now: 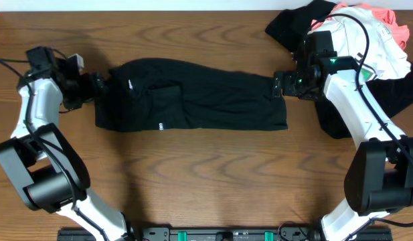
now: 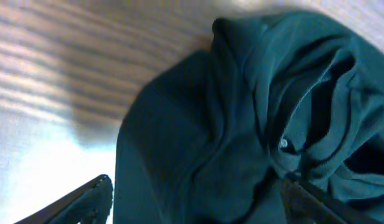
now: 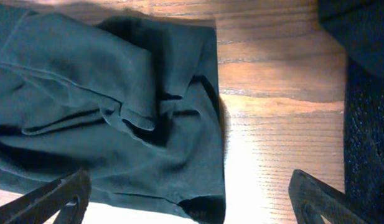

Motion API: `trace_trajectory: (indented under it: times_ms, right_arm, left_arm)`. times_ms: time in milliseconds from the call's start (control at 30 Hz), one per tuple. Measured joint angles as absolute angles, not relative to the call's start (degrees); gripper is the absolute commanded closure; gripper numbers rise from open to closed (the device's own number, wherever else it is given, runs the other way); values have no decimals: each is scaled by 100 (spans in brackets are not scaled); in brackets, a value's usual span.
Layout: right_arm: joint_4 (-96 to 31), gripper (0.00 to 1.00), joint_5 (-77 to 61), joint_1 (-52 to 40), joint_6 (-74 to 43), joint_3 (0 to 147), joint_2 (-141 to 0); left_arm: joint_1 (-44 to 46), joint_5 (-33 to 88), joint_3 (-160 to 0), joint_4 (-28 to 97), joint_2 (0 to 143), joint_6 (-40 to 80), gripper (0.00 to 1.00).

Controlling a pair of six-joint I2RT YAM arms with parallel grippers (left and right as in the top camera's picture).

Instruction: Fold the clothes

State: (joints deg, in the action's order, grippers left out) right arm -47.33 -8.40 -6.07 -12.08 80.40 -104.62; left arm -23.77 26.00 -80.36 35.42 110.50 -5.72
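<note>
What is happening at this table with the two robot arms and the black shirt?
The two arms are folding clothes. A black shirt lies across the middle of the wooden table, folded into a long band. The left gripper is at its left end and the right gripper at its right end. Both are open, and neither grips the fabric. A pile of more clothes, black, white and coral-pink, lies at the far right corner.

- Overhead: even, bright light, sharp; a faint shadow edges the black shirt (image 1: pixel 193 100) on the table (image 1: pixel 206 174).
- Left wrist: soft, blurred; washed-out glare on the near-left wood, and the fabric takes a teal cast.
- Right wrist: crisper; glare on the wood right of the fabric, folds sunk in shadow.
</note>
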Motion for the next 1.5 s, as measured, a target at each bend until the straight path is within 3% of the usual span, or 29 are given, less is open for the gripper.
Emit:
trace_trajectory:
  times_ms: [467,967,1500]
  right_arm:
    - [-4733,1,-954,-607,-1142,8040,-10462]
    - [-4744,1,-1057,-607,-1109,8040,-10462]
    - [-4670,1,-1057,-607,-1107,8040,-10462]
  left_arm:
    - [-2845,3627,-8036,3511,11821,-1057,9]
    - [-2864,3907,-8084,3538,12031,-1251,0]
    - [-2705,5129,-8180,3933,12307,-1831,0]
